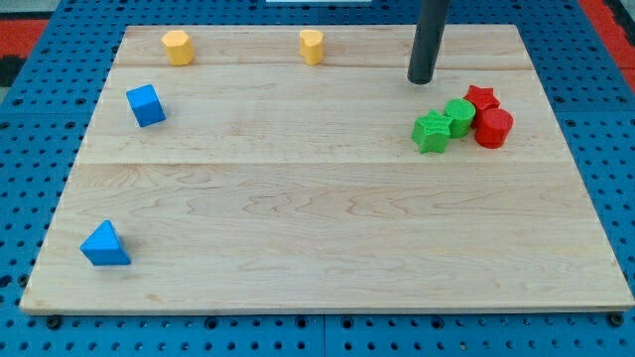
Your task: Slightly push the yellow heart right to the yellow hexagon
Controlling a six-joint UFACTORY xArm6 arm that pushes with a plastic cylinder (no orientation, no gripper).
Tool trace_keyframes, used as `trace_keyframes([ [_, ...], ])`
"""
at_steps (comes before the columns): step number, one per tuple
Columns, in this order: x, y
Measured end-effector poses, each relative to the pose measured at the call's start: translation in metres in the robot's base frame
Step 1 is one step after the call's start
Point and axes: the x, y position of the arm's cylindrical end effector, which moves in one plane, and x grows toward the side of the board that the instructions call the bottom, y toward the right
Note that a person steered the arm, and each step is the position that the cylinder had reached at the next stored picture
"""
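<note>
The rod has no jaws. My tip (422, 79) rests on the wooden board (317, 228) near the view's top right, just above the cluster of green star (432, 132), green block (459, 116), red star (482, 97) and red cylinder (493, 128). Yellow heart (312, 46) sits top centre, well left of the tip. Yellow hexagon (178, 47) is farther left. Blue cube (146, 105) and blue triangle (105, 244) lie left.

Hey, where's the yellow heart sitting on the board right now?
The yellow heart is near the view's top edge of the board, about midway across, with the yellow hexagon off to its left and my tip to its right, apart from it.
</note>
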Motion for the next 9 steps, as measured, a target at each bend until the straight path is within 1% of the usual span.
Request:
trace_keyframes([
  [1, -0.001, 0.0],
  [3, -0.024, -0.014],
  [5, -0.026, -0.014],
  [6, -0.037, -0.039],
  [7, -0.031, -0.063],
  [8, -0.058, -0.041],
  [9, -0.068, -0.102],
])
